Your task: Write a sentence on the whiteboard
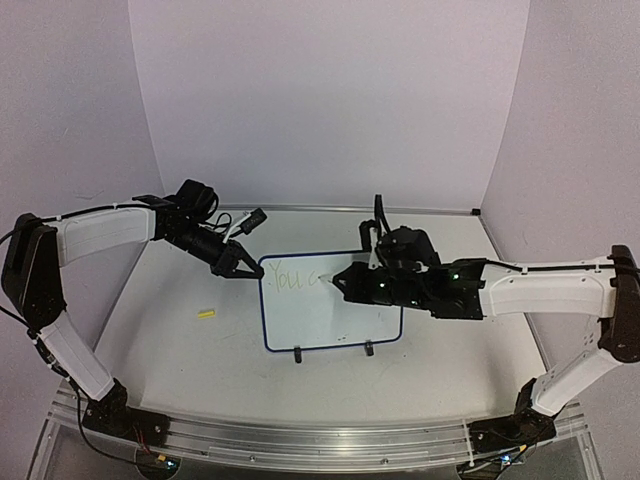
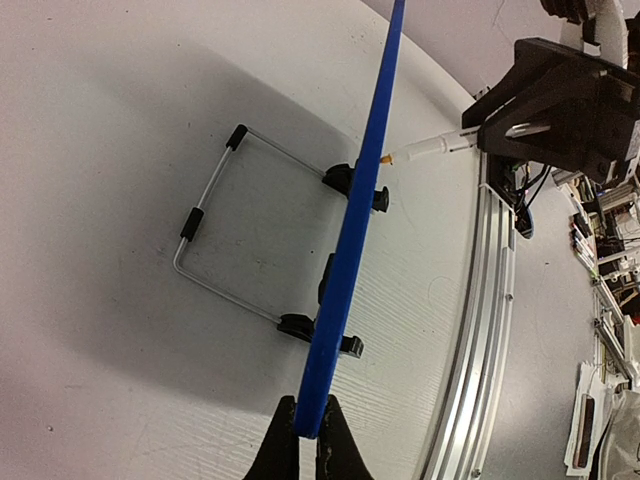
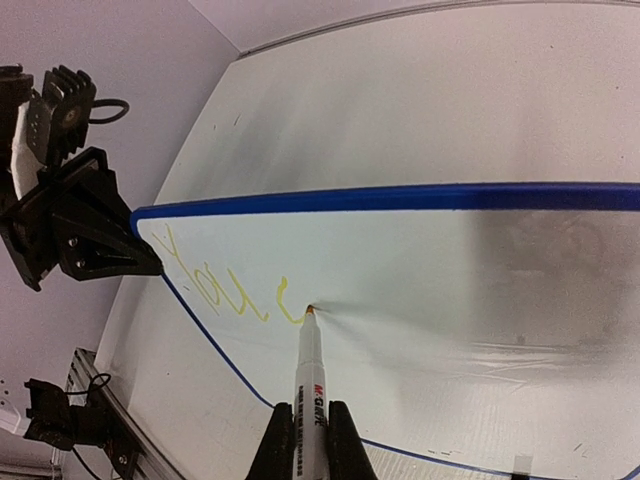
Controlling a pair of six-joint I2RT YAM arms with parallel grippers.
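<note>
Left gripper (image 2: 308,402) is clamped on the whiteboard (image 1: 330,322) at its upper-left corner, mid-frame. "You c" of the sentence (image 3: 225,290) is written. The marker (image 3: 305,350), pinched by the right gripper (image 3: 308,406), touches the board; "an" is judged next, with steady contact needed.

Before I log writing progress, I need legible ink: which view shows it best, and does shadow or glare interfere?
Right wrist: the sentence reads sharp, "You c"; soft grey shadow and sheen on the whiteboard right of the marker. Top external: ink faint and tiny. Left wrist: board edge-on, no writing visible.
</note>
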